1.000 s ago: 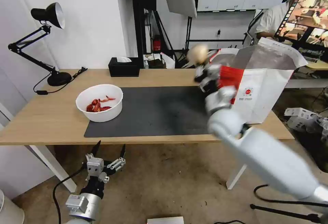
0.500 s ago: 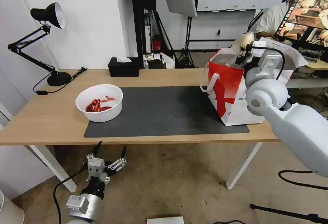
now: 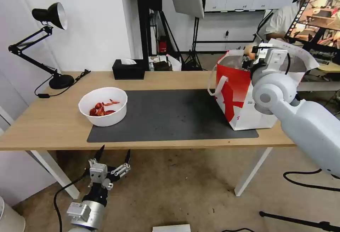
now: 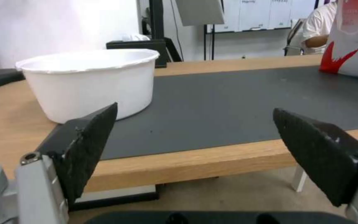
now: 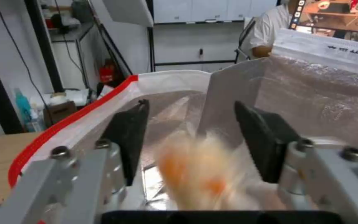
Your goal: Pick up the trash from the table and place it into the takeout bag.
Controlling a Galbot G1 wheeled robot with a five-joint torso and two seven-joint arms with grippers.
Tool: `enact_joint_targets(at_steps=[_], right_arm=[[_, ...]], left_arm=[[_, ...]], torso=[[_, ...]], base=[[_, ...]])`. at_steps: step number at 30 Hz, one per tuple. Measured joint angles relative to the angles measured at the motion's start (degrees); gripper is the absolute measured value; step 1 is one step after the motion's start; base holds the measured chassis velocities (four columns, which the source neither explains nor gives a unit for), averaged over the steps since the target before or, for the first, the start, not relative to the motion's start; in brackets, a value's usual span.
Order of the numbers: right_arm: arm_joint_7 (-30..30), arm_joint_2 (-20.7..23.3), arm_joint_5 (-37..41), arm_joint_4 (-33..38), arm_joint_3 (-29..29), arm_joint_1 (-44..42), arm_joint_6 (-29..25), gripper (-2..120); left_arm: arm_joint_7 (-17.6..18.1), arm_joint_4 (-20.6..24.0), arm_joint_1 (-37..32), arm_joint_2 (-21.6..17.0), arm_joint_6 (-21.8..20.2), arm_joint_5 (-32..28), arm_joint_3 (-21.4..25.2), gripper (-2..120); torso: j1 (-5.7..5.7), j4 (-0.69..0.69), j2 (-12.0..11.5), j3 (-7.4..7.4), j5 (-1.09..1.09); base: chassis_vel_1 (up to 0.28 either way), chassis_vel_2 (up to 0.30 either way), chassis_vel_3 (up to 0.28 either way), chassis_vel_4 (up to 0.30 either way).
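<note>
Right gripper (image 5: 191,130) sits over the mouth of the large boxy red-and-white takeout bag with silver foil lining (image 3: 235,101), jaws spread apart, and my wrist camera shows the small clear bag with a yellowish lump (image 5: 202,177) blurred between and below the black pads, apart from both; I read it as released and dropping into the foil interior, though I cannot confirm it has landed. In my head view the same gripper (image 3: 252,56) hangs at the bag's top rim, with a pale lump just beside it. Left gripper (image 3: 112,154) is parked below the near edge of the long light-wood table with white legs (image 3: 53,119), fingers wide, nothing between them; its wrist camera looks across the tabletop at the white round bowl (image 4: 90,82). That bowl of red crayfish shells (image 3: 103,106) stands on the far-left corner of the dark grey mat (image 3: 170,113), well apart from the takeout bag. My judgement on progress: one piece is going in now, and the bowl is the one piece of trash I see left on the table. I see no clear tray or tissue on the table, and the bag's contents are hidden from me.
</note>
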State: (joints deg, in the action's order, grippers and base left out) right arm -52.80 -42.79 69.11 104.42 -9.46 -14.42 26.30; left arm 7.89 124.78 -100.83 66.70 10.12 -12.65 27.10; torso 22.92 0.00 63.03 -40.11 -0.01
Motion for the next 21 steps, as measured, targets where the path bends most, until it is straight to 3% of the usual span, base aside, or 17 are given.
enact_joint_targets(at_steps=[7,10,12,15,16,19,21], right_arm=[[1.0,-0.2,0.0,-0.2,-0.3,0.5,-1.3,84],[2.8,0.1,-1.5,1.0,0.2,-1.0,-5.4,98],[4.2,0.4,-2.3,1.7,0.6,-2.1,-7.3,99],[14.8,2.0,-4.1,4.7,3.3,-7.0,-14.4,100],[14.8,2.0,-4.1,4.7,3.3,-7.0,-14.4,100],[27.9,5.7,-7.9,9.6,7.2,-15.6,-22.7,100],[30.7,6.6,-9.4,11.1,8.4,-18.9,-25.2,100]], left_arm=[[0.0,0.0,0.0,0.1,-0.1,0.0,-0.1,100],[0.0,0.6,0.0,0.0,-0.1,-0.1,0.2,100],[0.0,0.8,0.0,0.0,-0.1,-0.1,0.3,100],[0.0,1.0,0.1,0.0,-0.1,-0.1,0.5,100],[0.0,1.0,0.1,0.0,-0.1,-0.1,0.5,100],[0.0,1.2,0.2,0.2,0.0,0.0,0.5,100],[0.0,1.2,0.2,0.3,0.1,0.1,0.5,100]], torso=[[0.0,0.0,0.0,0.0,0.0],[0.0,0.0,0.0,0.0,0.0],[0.0,0.0,0.0,0.0,0.01],[0.0,0.0,0.0,0.0,0.0],[0.0,0.0,0.0,0.0,0.0],[0.0,-0.01,0.0,0.0,0.0],[0.0,-0.01,0.0,0.01,0.0]], base=[[0.0,0.0,0.0,0.0],[0.0,0.0,0.0,0.0],[0.0,0.0,0.0,0.0],[0.0,0.0,0.0,0.0],[0.0,0.0,0.0,0.0],[0.0,0.0,0.0,0.0],[0.0,0.0,0.0,0.0]])
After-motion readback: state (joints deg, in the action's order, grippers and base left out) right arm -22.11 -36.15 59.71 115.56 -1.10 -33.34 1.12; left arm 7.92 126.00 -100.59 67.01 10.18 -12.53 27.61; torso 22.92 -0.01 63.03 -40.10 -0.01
